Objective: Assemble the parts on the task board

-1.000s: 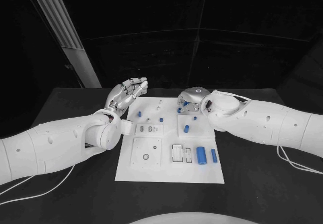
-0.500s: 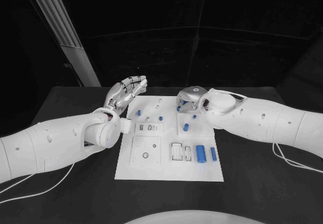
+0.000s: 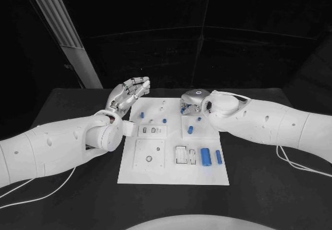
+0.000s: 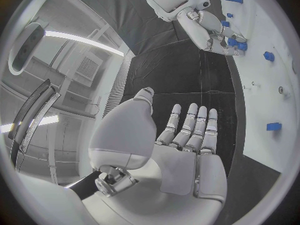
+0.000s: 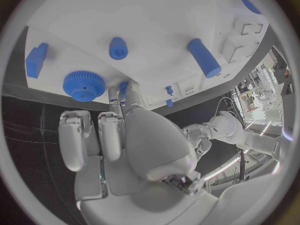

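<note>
Right hand [image 3: 194, 101] at task board [image 3: 173, 175] far edge, fingers pinching small blue peg [image 5: 123, 88] beside blue gear [image 5: 82, 85]; peg looks light, rigid, slick plastic, best gripped mid-shaft. Left hand [image 3: 128, 95] spread, empty, off board's far-left corner

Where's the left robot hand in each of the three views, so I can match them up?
Head view: left robot hand raised, fingers apart, by the task board's far left corner.
Left wrist view: its palm in the middle, the board beside it.
Right wrist view: small, beyond the board's edge, past the right robot hand.
Shared landmark: the white task board.
</note>
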Robot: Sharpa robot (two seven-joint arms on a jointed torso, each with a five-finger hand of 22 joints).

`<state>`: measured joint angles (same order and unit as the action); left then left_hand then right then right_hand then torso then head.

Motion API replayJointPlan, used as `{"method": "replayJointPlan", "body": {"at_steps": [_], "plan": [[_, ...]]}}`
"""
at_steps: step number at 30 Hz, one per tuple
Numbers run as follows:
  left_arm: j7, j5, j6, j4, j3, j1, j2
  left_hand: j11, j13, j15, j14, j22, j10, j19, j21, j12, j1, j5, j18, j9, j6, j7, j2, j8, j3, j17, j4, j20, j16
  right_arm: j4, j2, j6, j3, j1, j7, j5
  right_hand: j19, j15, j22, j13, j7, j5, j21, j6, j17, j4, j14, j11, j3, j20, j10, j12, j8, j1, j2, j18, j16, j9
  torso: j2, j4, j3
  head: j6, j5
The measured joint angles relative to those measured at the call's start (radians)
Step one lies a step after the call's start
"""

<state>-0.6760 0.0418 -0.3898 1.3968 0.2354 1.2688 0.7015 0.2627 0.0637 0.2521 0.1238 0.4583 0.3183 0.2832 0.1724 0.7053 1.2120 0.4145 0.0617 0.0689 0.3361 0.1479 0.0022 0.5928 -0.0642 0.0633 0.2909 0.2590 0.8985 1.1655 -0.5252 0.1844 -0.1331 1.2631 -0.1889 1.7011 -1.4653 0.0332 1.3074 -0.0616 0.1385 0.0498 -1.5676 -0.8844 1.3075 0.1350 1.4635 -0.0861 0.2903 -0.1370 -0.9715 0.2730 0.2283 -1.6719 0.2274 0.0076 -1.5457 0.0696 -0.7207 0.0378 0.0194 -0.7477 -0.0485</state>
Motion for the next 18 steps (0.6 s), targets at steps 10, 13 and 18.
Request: {"method": "replayJointPlan", "body": {"at_steps": [10, 13, 18], "plan": [[0.000, 0.000, 0.000, 0.000, 0.000, 0.000, 0.001, 0.000, 0.000, 0.000, 0.000, -0.001, 0.000, 0.000, 0.000, 0.000, 0.000, 0.000, 0.000, 0.000, 0.000, 0.000, 0.000, 0.000, 0.000, 0.000, 0.000, 0.000, 0.000, 0.002, 0.002, -0.003, 0.001, 0.001, -0.001, 0.002, 0.000, -0.014, 0.000, 0.000, -0.014, -0.006, 0.000, -0.088, 0.000, -0.006, 0.000, 0.014, -0.022, 0.007, -0.092, -0.021, 0.015, -0.051, 0.003, 0.000, 0.000, 0.003, 0.000, -0.0001, -0.0001, 0.001, -0.004], [0.000, 0.000, 0.000, 0.000, 0.000, 0.000, 0.001, 0.000, 0.000, 0.000, 0.000, -0.001, 0.000, 0.000, 0.000, 0.000, 0.000, 0.004, 0.000, 0.000, 0.000, 0.000, 0.000, 0.000, 0.000, 0.000, 0.000, 0.000, 0.000, 0.007, -0.002, 0.011, 0.000, -0.001, -0.001, 0.002, -0.004, -0.014, 0.000, 0.001, -0.012, -0.009, 0.000, -0.097, 0.000, -0.006, 0.000, 0.013, -0.022, 0.011, -0.116, -0.041, 0.015, -0.053, 0.004, 0.000, 0.000, 0.002, 0.000, 0.0000, -0.0002, 0.003, -0.005], [0.000, 0.000, 0.000, 0.000, 0.000, 0.000, 0.000, 0.000, 0.000, 0.000, 0.000, -0.001, 0.000, 0.000, 0.000, 0.004, 0.005, 0.004, 0.000, 0.000, 0.000, 0.000, 0.005, 0.000, 0.000, 0.000, 0.000, 0.000, 0.000, 0.025, -0.016, 0.067, -0.001, -0.006, 0.008, 0.001, -0.004, -0.014, 0.000, 0.001, -0.012, -0.009, 0.000, -0.107, 0.000, 0.005, 0.000, 0.008, -0.020, 0.011, -0.135, -0.064, 0.013, -0.060, 0.002, 0.000, 0.000, 0.002, 0.000, 0.0002, -0.0005, 0.009, -0.006]]}}
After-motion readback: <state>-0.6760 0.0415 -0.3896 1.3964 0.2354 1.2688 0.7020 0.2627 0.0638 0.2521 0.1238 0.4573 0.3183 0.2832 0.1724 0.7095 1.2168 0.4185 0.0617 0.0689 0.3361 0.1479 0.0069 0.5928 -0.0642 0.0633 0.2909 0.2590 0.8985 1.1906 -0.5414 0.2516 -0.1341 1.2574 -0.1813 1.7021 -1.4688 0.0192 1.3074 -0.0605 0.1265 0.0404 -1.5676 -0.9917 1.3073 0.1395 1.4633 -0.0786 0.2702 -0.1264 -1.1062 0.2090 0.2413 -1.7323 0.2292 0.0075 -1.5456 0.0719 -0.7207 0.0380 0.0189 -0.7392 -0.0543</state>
